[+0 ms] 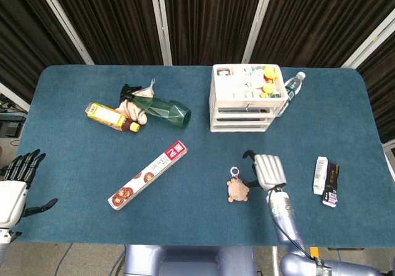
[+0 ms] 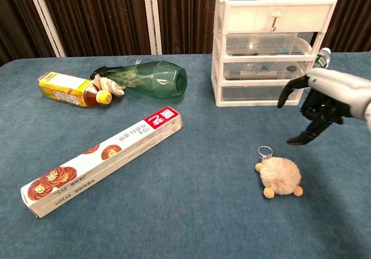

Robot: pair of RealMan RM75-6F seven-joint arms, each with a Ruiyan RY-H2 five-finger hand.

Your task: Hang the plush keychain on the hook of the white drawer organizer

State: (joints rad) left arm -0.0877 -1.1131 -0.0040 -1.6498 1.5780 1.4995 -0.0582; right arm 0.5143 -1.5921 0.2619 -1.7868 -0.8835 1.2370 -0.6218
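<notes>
The plush keychain [image 1: 237, 189] [image 2: 279, 175], a round tan ball with small feet and a metal ring [image 2: 265, 152], lies on the blue table in front of the white drawer organizer [image 1: 244, 98] [image 2: 268, 50]. A small hook [image 2: 276, 18] sticks out of the organizer's top drawer front. My right hand [image 1: 266, 170] [image 2: 322, 102] hovers just right of and above the keychain, fingers spread, holding nothing. My left hand [image 1: 13, 186] rests open at the table's near left corner, far from the keychain.
A long red-and-white box [image 1: 148, 175] [image 2: 103, 160] lies left of centre. A green bottle [image 1: 162, 111] [image 2: 149, 80], a yellow-labelled bottle [image 1: 111, 117] and a small plush sit at the back left. A water bottle [image 1: 291, 91] stands beside the organizer. Small packets [image 1: 325, 179] lie at the right.
</notes>
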